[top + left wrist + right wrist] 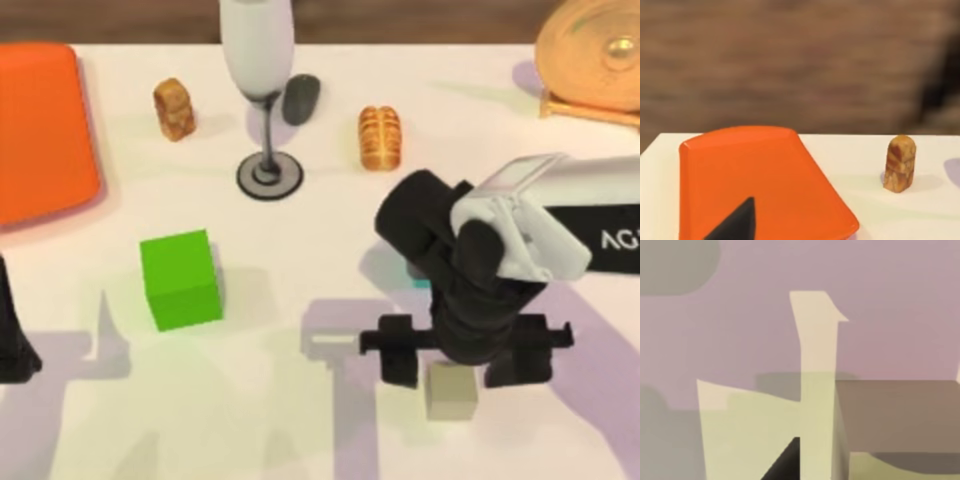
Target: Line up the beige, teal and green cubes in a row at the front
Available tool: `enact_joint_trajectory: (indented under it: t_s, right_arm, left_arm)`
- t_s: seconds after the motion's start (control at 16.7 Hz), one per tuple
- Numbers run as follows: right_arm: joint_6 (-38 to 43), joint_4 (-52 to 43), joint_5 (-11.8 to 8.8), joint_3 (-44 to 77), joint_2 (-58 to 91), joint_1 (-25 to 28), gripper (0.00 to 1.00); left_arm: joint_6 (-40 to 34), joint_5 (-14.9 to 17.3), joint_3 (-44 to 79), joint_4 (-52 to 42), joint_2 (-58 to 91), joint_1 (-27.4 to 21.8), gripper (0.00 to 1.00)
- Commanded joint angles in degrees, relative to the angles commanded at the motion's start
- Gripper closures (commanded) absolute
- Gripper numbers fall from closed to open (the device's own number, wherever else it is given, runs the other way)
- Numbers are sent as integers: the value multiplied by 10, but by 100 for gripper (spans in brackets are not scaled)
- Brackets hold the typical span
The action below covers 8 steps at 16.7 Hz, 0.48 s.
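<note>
The small beige cube (451, 395) sits on the table near the front, right of centre. My right gripper (458, 376) hangs directly over it, open, with one black finger on each side and a gap to the cube. In the right wrist view the beige cube (750, 425) fills the lower right, with one dark fingertip (787, 462) to the left of it. Only a sliver of the teal cube (420, 284) shows from under the right arm. The large green cube (181, 279) stands alone at the left of centre. My left gripper (12, 345) is parked at the left edge, open.
An orange tray (40, 130) lies at the back left. A wine glass (266, 172) and a dark pebble-shaped object (301, 98) stand at the back centre, with two bread loaves (173, 108) (380, 137) beside them. A golden disc on a stand (592, 55) fills the back right corner.
</note>
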Motion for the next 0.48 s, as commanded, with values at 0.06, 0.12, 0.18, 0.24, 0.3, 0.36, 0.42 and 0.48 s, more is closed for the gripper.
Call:
enact_joint_trajectory:
  t_s: [0.06,0.12,0.18,0.24,0.3,0.36,0.42,0.48]
  right_arm:
    - [0,0,0,0,0,0,0]
    - [0,0,0,0,0,0,0]
    - [0,0,0,0,0,0,0]
    - [0,0,0,0,0,0,0]
    - [0,0,0,0,0,0,0]
    - [0,0,0,0,0,0,0]
    - [0,0,0,0,0,0,0]
    - [0,0,0,0,0,0,0]
  left_arm:
    - [0,0,0,0,0,0,0]
    - [0,0,0,0,0,0,0]
    - [0,0,0,0,0,0,0]
    - [0,0,0,0,0,0,0]
    - [0,0,0,0,0,0,0]
    - [0,0,0,0,0,0,0]
    - [0,0,0,0,0,0,0]
    - [0,0,0,0,0,0,0]
